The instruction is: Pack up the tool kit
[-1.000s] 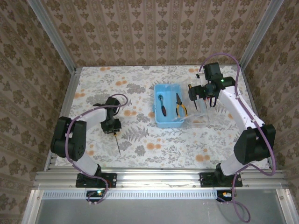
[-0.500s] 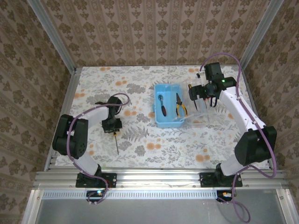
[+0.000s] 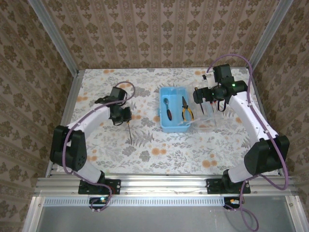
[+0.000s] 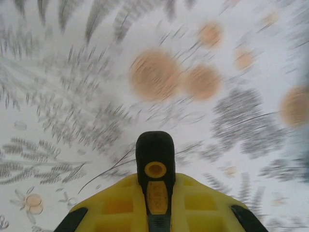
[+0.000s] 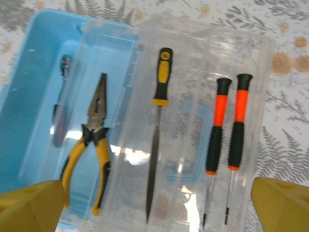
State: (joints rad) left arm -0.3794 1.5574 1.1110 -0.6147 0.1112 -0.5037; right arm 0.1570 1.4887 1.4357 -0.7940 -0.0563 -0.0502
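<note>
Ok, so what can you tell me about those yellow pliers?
The pliers have a long, pointed nose of dark metal, closed to a tip, and yellow handles with black near the joint. The handles are spread slightly apart. They lie flat in the light-blue case, along the side nearest the clear tray. The tray's edge seems to overlap them, but it is not clear whether they touch.

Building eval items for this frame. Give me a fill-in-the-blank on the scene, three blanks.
1. The left gripper is shut on a tool with a black and ___ handle.
2. The right gripper is ___.
3. In the right wrist view, ___ screwdrivers lie to the right of the file.
Missing words: yellow; open; two.
</note>
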